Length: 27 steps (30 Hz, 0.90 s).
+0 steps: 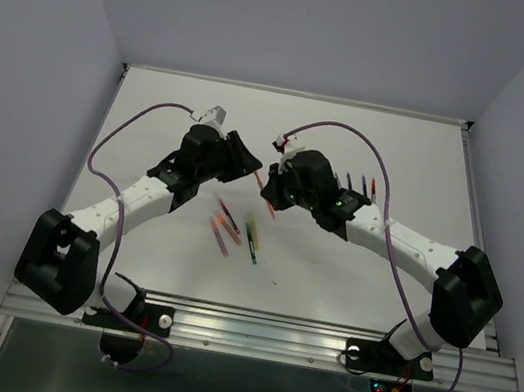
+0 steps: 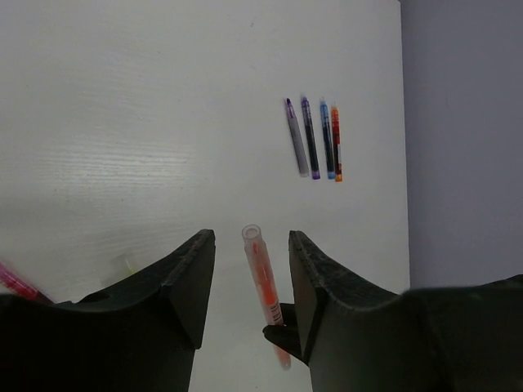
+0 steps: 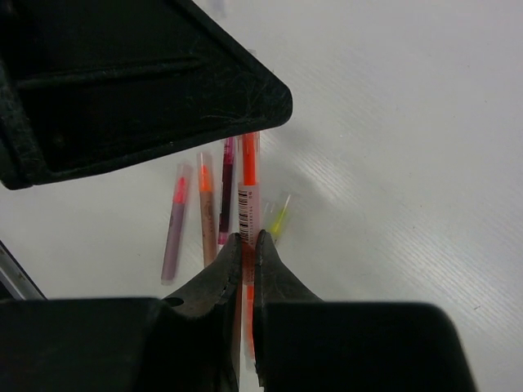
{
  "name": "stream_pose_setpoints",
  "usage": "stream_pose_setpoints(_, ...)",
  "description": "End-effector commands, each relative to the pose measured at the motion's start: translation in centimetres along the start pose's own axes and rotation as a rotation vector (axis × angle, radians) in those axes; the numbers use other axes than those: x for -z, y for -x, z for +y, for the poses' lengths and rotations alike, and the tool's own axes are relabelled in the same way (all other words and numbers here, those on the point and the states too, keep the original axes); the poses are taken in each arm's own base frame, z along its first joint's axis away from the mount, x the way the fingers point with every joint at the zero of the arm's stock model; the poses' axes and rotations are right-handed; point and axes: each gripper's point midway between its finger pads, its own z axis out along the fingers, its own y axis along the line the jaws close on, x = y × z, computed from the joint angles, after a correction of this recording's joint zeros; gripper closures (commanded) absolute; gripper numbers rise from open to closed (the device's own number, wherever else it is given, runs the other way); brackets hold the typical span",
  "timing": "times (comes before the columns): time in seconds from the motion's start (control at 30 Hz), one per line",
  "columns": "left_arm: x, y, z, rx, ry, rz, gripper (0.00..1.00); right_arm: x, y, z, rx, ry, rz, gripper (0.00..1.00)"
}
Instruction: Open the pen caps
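My right gripper (image 3: 248,238) is shut on an orange pen (image 3: 249,196), pinching it just below its barcode label and holding it above the table. The pen's clear-tipped end (image 2: 252,235) stands between the fingers of my left gripper (image 2: 252,238). Those fingers are open, with a gap on each side of the pen. In the top view the left gripper (image 1: 247,168) and right gripper (image 1: 268,189) meet nose to nose at mid-table. Which part of the pen is its cap I cannot make out.
Several loose pens (image 1: 236,227) lie on the white table below the grippers, among them pink (image 3: 174,229), brown-orange (image 3: 207,216) and yellow-green (image 3: 280,219). Another row of pens (image 2: 315,139) lies near the table's right edge, also seen from above (image 1: 360,185).
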Motion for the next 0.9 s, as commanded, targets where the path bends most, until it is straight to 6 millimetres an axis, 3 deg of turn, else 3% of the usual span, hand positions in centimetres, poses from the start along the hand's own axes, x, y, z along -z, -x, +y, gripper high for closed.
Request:
stream_pose_setpoints(0.0, 0.1, 1.8, -3.1, -0.020, -0.089, -0.046, 0.49, 0.8, 5.1, 1.7, 0.013, 0.053, -0.141, 0.99)
stream_pose_setpoints(0.2, 0.1, 2.0, -3.1, -0.016, -0.086, -0.054, 0.71, 0.7, 5.1, 1.8, 0.018, 0.057, -0.139, 0.99)
stream_pose_setpoints(0.23, 0.1, 2.0, -3.1, -0.011, -0.086, -0.053, 0.81, 0.6, 5.1, 1.8, 0.019, 0.056, -0.137, 0.99)
stream_pose_setpoints(0.33, 0.1, 2.0, -3.1, -0.010, -0.089, -0.054, 1.00, 0.6, 4.9, 1.7, 0.022, 0.055, -0.133, 0.99)
stream_pose_setpoints(0.43, 0.3, 2.0, -3.3, -0.003, -0.096, -0.060, 1.00, 0.5, 4.7, 1.5, 0.027, 0.046, -0.130, 0.96)
stream_pose_setpoints(0.53, 0.5, 2.2, -3.5, 0.002, -0.104, -0.072, 1.00, 0.3, 4.7, 1.0, 0.022, 0.021, -0.132, 0.76)
stream_pose_setpoints(0.67, 0.9, 2.4, -3.4, 0.012, -0.100, -0.091, 1.00, -0.2, 4.6, 0.9, 0.031, 0.016, -0.125, 0.57)
stream_pose_setpoints(0.87, 1.1, 2.5, -3.6, 0.015, -0.102, -0.100, 1.00, -1.3, 5.0, 0.6, 0.042, -0.004, -0.125, 0.56)
